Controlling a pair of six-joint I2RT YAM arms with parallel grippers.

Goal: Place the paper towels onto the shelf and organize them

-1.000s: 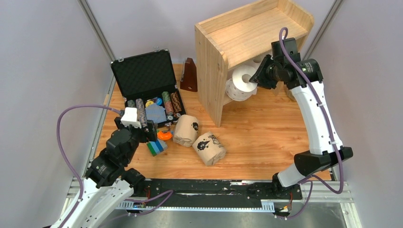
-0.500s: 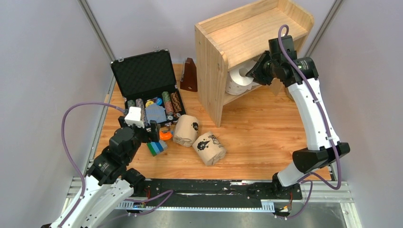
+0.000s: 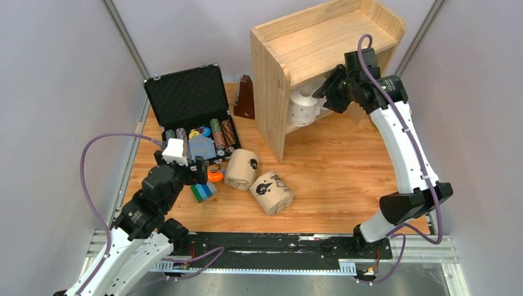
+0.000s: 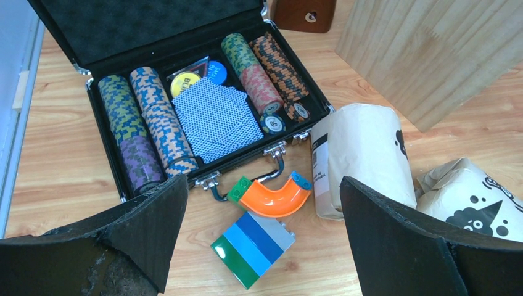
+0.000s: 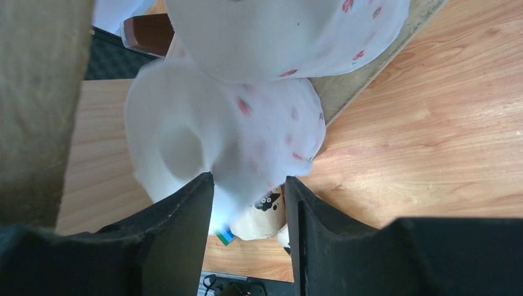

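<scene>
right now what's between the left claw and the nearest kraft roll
An orange curved brick; a blue-green block stack sits beside it, per the top view.

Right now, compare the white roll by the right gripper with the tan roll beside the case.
The white roll is white with small dots; the tan roll wears kraft wrap with a black print. The white roll is inside the shelf, the tan roll on the table. The right gripper has let go of the white roll; no gripper holds the tan roll. Both are cylinders.
</scene>
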